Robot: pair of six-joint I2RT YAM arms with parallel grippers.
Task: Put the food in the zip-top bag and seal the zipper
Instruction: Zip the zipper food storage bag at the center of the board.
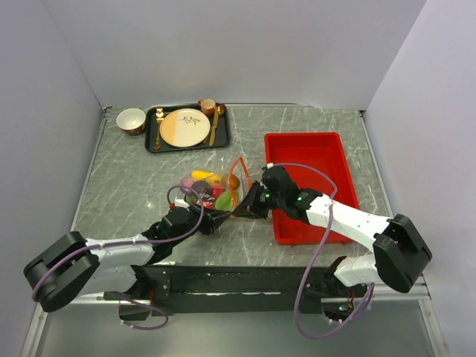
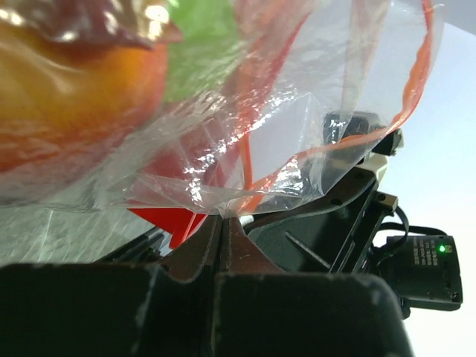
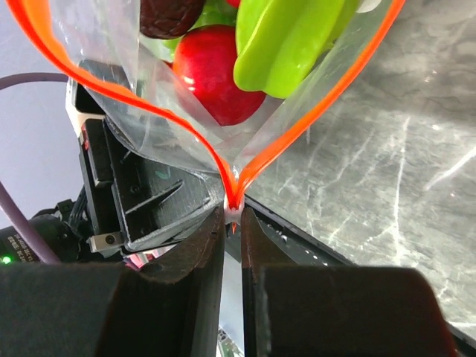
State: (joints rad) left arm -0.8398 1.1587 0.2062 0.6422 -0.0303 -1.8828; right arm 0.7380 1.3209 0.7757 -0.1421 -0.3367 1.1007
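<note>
The zip-top bag point(image 1: 210, 190) lies on the table with the food point(image 1: 202, 186) inside: red round point(image 3: 216, 82), green point(image 3: 286, 44) and dark point(image 3: 167, 15) pieces, plus an orange-red one point(image 2: 74, 97). Its mouth gapes, and the orange-red zipper point(image 3: 297, 126) spreads in a V. My left gripper point(image 2: 224, 217) is shut on the clear plastic at the bag's near corner point(image 2: 216, 197). My right gripper point(image 3: 233, 216) is shut on the zipper's small pale end point(image 3: 233, 207). Seen from above, the left gripper point(image 1: 221, 221) and right gripper point(image 1: 248, 210) meet at the bag's near right corner.
A red rectangular tray point(image 1: 327, 149) sits just right of the bag, under the right arm. At the back left a black tray point(image 1: 152, 137) carries a cream plate point(image 1: 184, 127), gold cutlery and a cup point(image 1: 207, 105). A bowl point(image 1: 131, 119) stands beside it.
</note>
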